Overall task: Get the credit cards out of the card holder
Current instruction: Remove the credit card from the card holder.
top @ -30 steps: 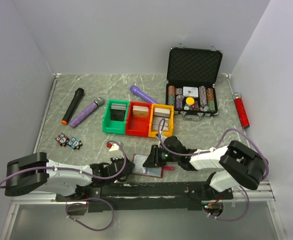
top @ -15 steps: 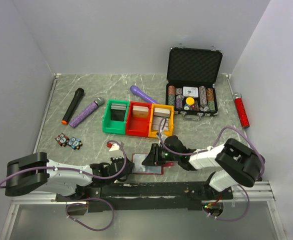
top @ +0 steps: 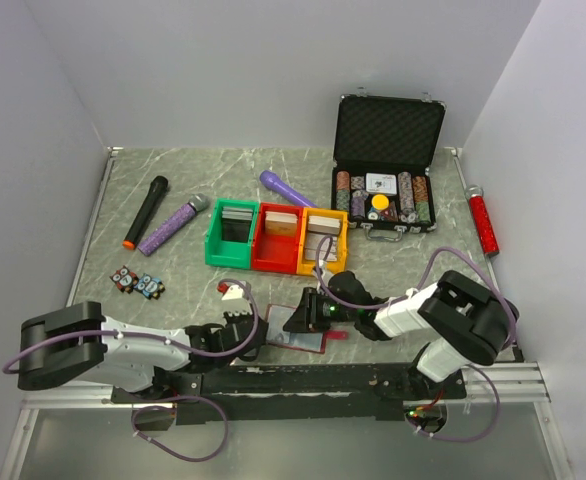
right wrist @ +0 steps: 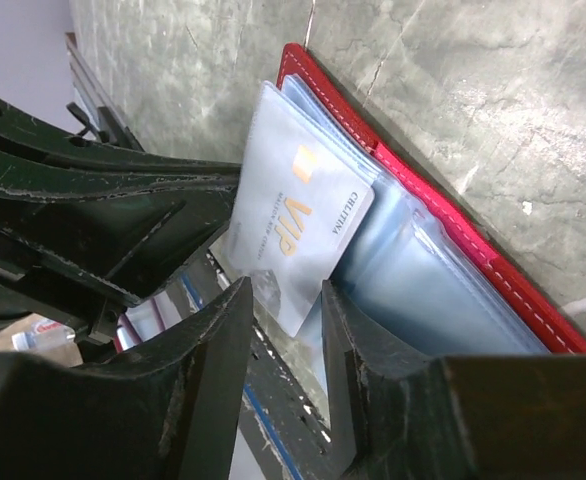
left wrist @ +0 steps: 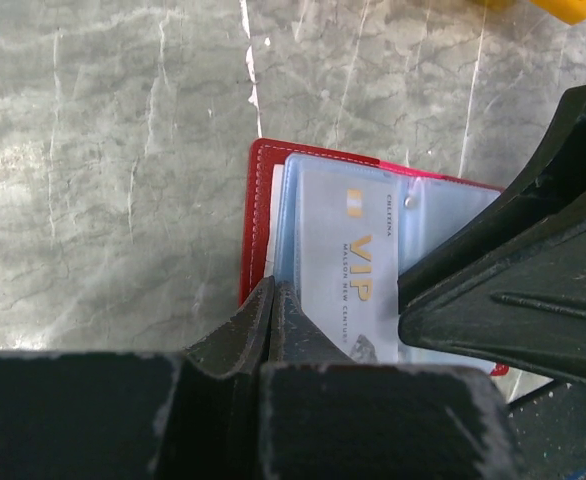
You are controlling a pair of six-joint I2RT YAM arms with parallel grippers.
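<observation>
Card holder (top: 311, 343) lies open on the tabletop (top: 423, 275) at its 6 o'clock edge, 6 o'clock from the red bin (top: 276, 262). Left pincer (left wrist: 273, 298) is clenched, tips on the holder's 9 o'clock edge; can't tell if it nips the cover. Right pincer (right wrist: 285, 290) reaches in from 3 o'clock, jaws apart. End of the pale VIP card (right wrist: 298, 225) sits in the gap, card partway out of its sleeve. Gripped or not: can't tell.

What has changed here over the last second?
The right arm's elbow swung slightly leftward and away from its base; the right jaws stayed open at the dark-red folding card holder. The left jaws stayed shut at the holder's edge. The green, red and yellow plastic bins did not move.
</observation>
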